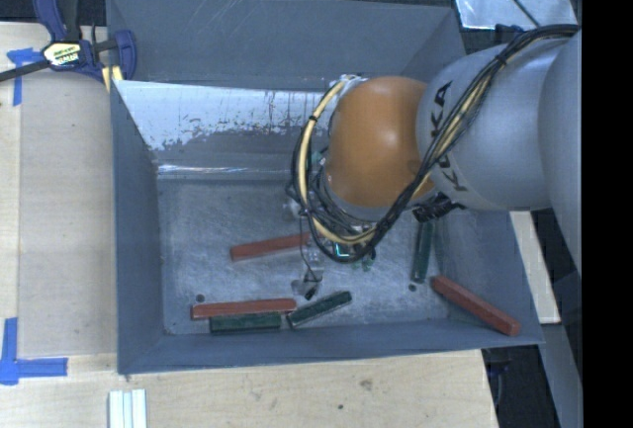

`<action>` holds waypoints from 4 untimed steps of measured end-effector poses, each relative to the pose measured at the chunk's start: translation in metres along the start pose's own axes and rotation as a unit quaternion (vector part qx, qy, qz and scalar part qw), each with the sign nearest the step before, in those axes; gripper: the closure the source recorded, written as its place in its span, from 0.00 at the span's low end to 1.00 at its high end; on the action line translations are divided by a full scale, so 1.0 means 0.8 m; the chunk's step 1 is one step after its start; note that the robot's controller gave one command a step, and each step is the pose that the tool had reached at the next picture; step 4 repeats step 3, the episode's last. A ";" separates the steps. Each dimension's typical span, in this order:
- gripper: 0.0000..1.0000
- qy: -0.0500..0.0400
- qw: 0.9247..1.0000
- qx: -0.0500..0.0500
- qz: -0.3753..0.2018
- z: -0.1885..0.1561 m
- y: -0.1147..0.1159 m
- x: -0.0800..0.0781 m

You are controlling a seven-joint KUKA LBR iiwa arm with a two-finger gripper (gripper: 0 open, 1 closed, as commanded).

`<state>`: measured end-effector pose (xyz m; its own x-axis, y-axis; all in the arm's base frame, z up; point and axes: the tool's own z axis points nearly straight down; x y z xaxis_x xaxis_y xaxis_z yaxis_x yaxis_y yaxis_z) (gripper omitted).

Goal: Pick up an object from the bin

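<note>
Right now I have the gripper (313,282) low over the floor of the grey bin (138,218), a little in front of centre. It hangs beneath the wrist's orange cover (374,139) and its loop of cables. From this angle I cannot tell whether it is parted or closed, and I see nothing in it. Two things lie close to its tip. Just behind it, toward the view's left, is a red-brown stick (265,247). This one lies almost straight across the bin, and its right end runs in under the wrist. Just in front lies a short dark green stick (318,307), tilted, with its right end the higher one in the view. Its left end meets, or nearly meets, a second green stick (244,322) along the front wall, which has a second red-brown stick (243,308) beside it. A third green stick (422,253) and a diagonal red-brown stick (475,304) lie well apart on the right. I judge the short dark green stick the nearer candidate. Its long axis runs left to right, so a grip would have to close across it, front to back.
</note>
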<state>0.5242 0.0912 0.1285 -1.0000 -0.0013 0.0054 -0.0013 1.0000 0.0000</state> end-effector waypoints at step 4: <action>1.00 -0.008 0.995 -0.001 0.096 -0.101 -0.024 -0.024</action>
